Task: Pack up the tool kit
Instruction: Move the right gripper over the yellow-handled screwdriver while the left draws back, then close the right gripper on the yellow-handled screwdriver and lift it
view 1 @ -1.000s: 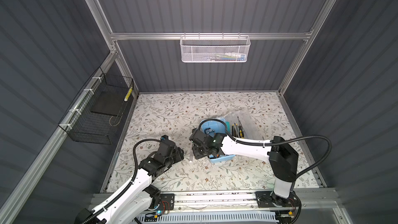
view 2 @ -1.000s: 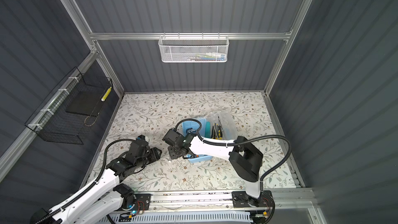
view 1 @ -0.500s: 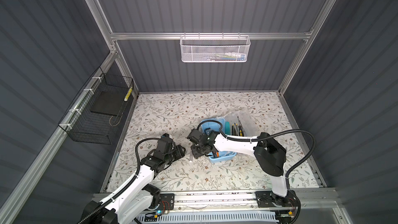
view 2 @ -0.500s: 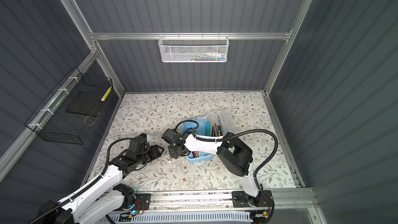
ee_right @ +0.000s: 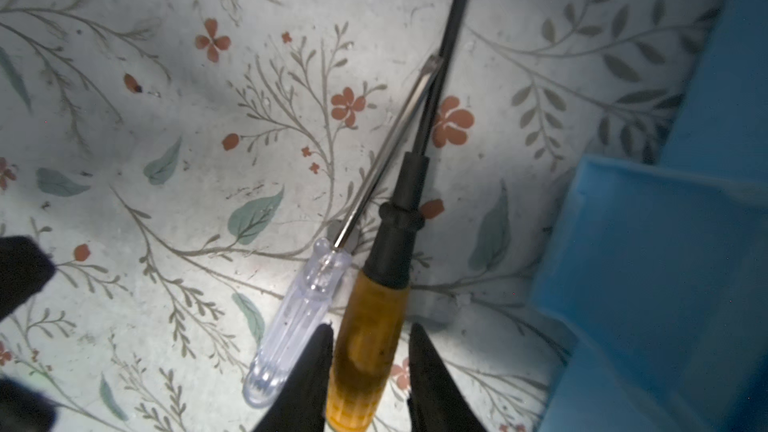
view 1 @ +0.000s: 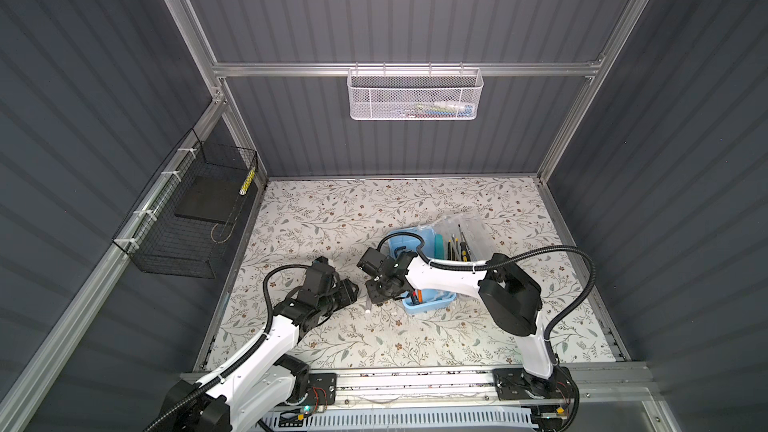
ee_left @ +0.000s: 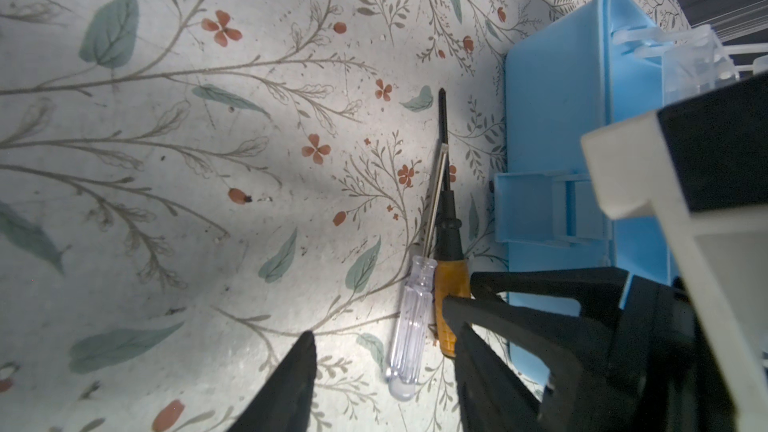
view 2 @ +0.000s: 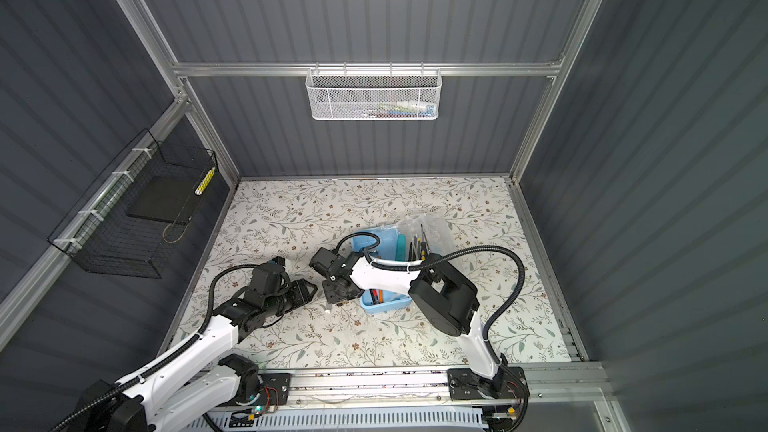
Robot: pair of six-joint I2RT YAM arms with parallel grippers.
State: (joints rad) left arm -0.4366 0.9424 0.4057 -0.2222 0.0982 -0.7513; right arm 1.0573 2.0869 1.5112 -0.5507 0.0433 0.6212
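Both top views: mounted high at near edge, facing down and far-ward, whole floral table (view 1: pixel 374 209) covered. Wrist views: close above table, both sharing orange-handled screwdriver (ee_right: pixel 365 351), clear-handled screwdriver (ee_left: pixel 409 326), light-blue box (ee_left: pixel 552 118).

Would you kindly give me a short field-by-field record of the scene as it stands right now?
right gripper: open, jaws astride the amber-handled screwdriver
left gripper: open, holding nothing
clear-handled screwdriver: on the table, beside the amber one, shafts meeting
blue box: lid open, tools inside
not yet packed: both screwdrivers
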